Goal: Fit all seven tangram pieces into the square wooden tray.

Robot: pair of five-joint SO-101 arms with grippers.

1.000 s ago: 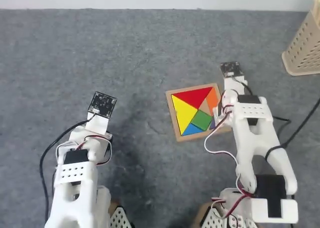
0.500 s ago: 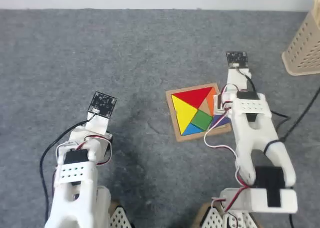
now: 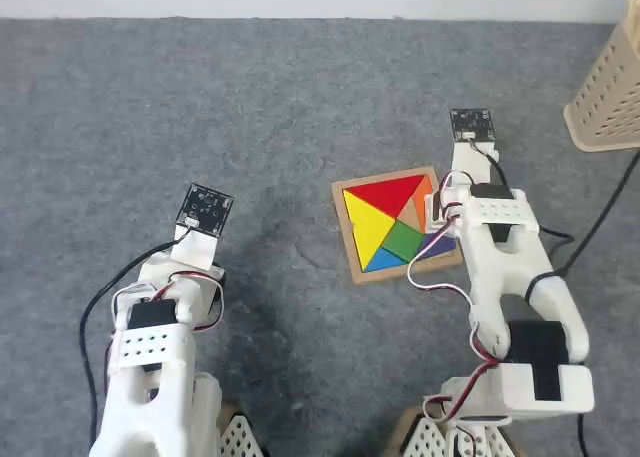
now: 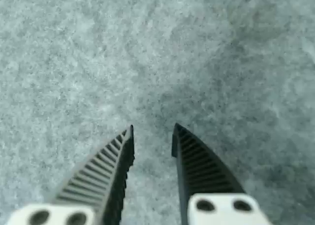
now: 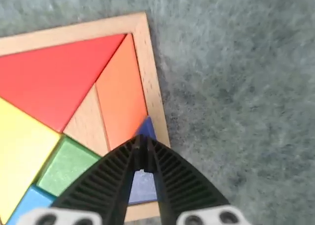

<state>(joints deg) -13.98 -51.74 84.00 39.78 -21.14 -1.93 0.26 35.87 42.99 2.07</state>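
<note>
The right tool (image 5: 141, 141) overlies the purple piece (image 5: 146, 128): only a tip and a sliver between the fingers (image 5: 108, 176) show; whether it is gripped cannot be told. The tray (image 5: 150, 82) and blue piece (image 5: 27, 205) are cut by the picture's edge. High view: the right arm (image 3: 500, 247) hides the tray rim beneath it.
</note>
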